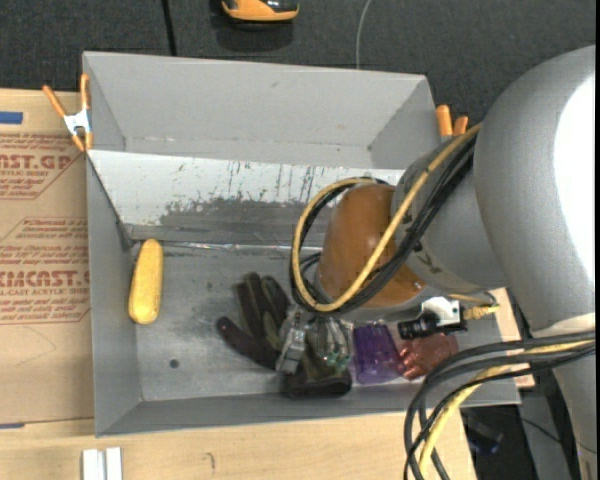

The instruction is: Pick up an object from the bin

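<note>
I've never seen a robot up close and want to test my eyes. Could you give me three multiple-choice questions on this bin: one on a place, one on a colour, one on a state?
1. Where in the bin does the yellow cob-shaped thing lie?
A) by the left wall
B) against the far wall
C) in the near right corner

2. What colour is the small thing just right of the gripper?
A) green
B) purple
C) white

3. How is the dark glove lying?
A) hung over the rim
B) flat on the floor, its right end under the gripper
C) on top of the yellow thing

Answers:
1 A: it lies alone along the left wall.
2 B: the purple thing lies beside the gripper.
3 B: the glove is spread on the floor, with the gripper above its right end.
</note>
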`<move>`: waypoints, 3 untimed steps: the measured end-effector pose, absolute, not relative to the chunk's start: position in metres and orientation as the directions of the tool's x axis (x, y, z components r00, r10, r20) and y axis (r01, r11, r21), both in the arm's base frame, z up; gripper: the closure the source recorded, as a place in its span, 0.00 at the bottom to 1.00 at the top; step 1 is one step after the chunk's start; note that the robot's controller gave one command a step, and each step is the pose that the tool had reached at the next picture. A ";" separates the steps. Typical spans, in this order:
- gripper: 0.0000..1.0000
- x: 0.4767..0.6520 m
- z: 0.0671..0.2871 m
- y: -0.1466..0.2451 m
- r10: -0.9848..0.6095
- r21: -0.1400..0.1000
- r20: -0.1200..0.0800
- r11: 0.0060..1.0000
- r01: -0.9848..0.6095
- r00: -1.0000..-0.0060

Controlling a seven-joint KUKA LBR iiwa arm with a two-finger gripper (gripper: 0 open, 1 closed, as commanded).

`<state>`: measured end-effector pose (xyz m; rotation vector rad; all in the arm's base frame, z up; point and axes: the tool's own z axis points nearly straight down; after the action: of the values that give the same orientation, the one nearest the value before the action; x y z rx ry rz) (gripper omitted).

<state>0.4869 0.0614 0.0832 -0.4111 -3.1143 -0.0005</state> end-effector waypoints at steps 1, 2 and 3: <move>1.00 0.487 0.096 0.062 0.259 0.001 0.000 0.966 0.259 -0.966; 1.00 0.486 0.106 0.062 0.259 -0.001 0.005 0.966 0.259 -0.966; 1.00 0.485 0.129 0.062 0.258 -0.002 0.008 0.966 0.258 -0.966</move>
<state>0.4849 0.0617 0.1285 -0.4084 -3.1070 0.0016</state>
